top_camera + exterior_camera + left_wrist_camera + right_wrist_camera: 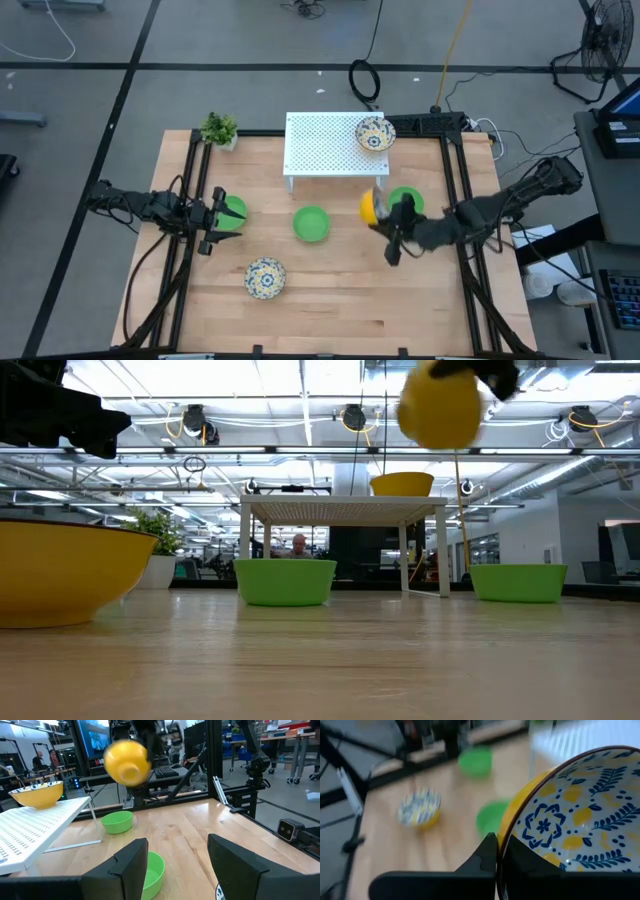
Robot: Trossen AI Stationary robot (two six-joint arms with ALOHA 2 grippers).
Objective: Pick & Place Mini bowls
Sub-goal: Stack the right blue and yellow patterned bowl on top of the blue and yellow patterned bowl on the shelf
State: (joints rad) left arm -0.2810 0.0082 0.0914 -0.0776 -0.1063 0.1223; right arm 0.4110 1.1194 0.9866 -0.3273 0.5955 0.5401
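Above worktop (330, 290), right end effector (385, 212) grips yellow floral bowl (370, 207) by rim, tilted sideways; left end effector (218, 224) released.

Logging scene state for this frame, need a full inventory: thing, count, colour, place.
green mini bowls: 3, plain green; one at table centre, one under the left gripper, one by the right arm.
yellow floral mini bowls: 3; one on the rack, one on the table's near left, one held in the air.
white perforated rack: 1, far centre.
potted plant: 1, green, far left corner.
wooden table: 1.
left gripper: open, over the left green bowl.
right gripper: shut on the raised bowl's rim.
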